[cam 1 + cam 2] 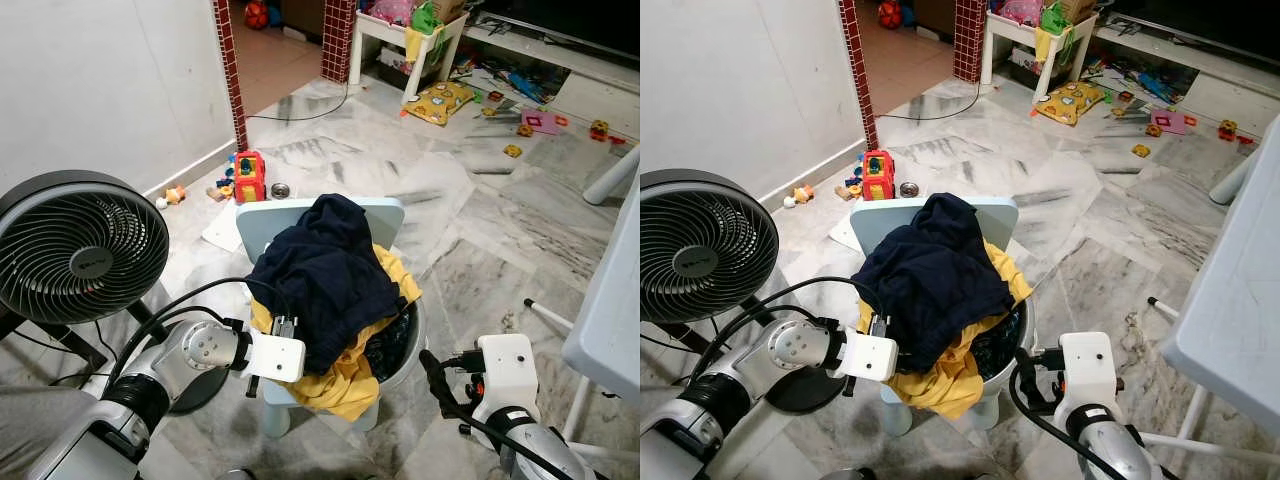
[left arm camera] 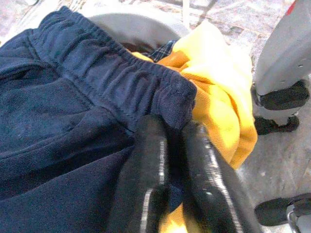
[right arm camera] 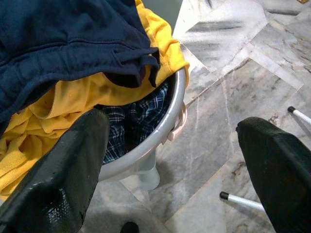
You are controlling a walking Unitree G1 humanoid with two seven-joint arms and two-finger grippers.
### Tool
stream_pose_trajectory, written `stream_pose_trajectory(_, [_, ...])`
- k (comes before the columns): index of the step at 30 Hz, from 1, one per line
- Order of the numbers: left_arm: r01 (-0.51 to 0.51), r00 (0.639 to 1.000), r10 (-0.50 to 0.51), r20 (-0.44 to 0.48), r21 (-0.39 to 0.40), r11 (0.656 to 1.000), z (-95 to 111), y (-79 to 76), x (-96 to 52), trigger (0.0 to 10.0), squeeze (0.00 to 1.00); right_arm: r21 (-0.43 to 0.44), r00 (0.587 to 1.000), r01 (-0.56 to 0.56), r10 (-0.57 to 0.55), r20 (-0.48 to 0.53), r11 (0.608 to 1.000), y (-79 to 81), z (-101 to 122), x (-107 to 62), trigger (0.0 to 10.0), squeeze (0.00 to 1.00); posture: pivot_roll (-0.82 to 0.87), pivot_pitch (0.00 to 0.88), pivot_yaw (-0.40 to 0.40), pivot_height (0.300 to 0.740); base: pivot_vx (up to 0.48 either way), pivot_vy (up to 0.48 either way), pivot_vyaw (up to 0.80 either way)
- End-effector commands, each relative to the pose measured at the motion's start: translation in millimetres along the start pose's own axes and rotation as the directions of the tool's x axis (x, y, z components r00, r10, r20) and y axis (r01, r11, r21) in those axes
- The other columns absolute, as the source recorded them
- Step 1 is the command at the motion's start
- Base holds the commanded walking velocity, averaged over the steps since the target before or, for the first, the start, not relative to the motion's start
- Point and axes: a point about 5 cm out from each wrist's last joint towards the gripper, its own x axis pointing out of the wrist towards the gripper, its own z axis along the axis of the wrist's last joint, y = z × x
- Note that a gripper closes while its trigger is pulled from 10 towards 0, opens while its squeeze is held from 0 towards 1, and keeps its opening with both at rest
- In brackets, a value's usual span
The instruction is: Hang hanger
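Pinching the navy shorts (image 2: 87, 121) at the waistband with the left claw (image 2: 175, 145), atop the basin (image 3: 160, 131). Right claw (image 3: 170, 165) spread beside the basin. No hanger visible; lifting likely next.

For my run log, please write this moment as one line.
left pincer: shut on navy shorts | right pincer: open beside basin | yellow shirt: under shorts

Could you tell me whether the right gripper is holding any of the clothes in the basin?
No, the right gripper is open beside the basin, its fingers apart and touching none of the clothes.
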Motion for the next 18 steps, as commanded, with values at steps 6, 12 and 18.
stream_pose_trajectory(6, [-0.081, 0.997, 0.080, -0.018, -0.014, 0.997, -3, 10.7, -5.0, 0.0, 0.00, -0.008, 1.000, 0.002, -0.002, -0.006, 1.000, -3.1, -2, 3.0, 10.0, 0.00, 0.00, 0.105, -0.027, 0.740, 0.000, 0.000, 0.00])
stream_pose_trajectory(12, [-0.156, 0.988, 0.156, -0.007, -0.080, 0.984, -5, 14.1, -10.0, 0.0, 0.00, -0.012, 1.000, 0.000, 0.000, 0.003, 1.000, -3.6, 0, 6.6, 10.0, 0.00, 0.01, 0.081, -0.036, 0.740, 0.000, 0.000, 0.00])
stream_pose_trajectory(18, [-0.316, 0.940, 0.334, 0.064, -0.201, 0.927, 6, 28.9, -9.6, 0.0, 0.00, -0.021, 0.999, 0.002, -0.002, 0.033, 1.000, -5.6, 5, 15.1, 10.0, 0.00, 0.04, 0.000, -0.059, 0.740, 0.000, 0.000, 0.00])
